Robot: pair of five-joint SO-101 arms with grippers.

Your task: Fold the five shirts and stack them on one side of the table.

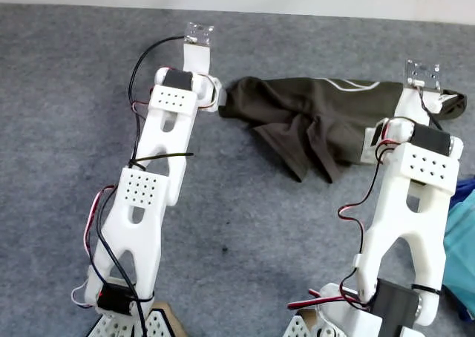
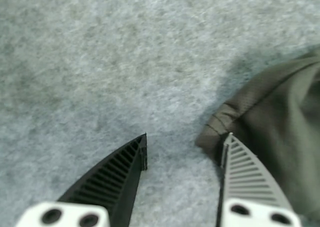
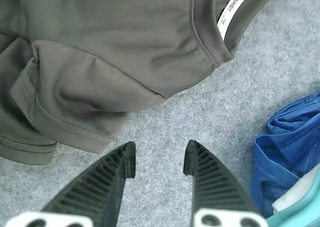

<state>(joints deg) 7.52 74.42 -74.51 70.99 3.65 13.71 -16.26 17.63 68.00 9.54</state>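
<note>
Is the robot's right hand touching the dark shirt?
Apart. In the right wrist view the right hand is open over bare carpet, and a strip of carpet shows between it and the dark shirt.

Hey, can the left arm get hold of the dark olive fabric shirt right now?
Probably yes. The left hand is open, the edge of the dark olive fabric shirt sits at one fingertip, and nothing lies between.

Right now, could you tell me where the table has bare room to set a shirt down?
Free: the grey table left of the left arm, and the patch between both arms, nearer than the dark olive shirt. Crowded: the far strip that shirt spans, and the right edge by the right arm, with the blue shirt and teal shirt.
</note>
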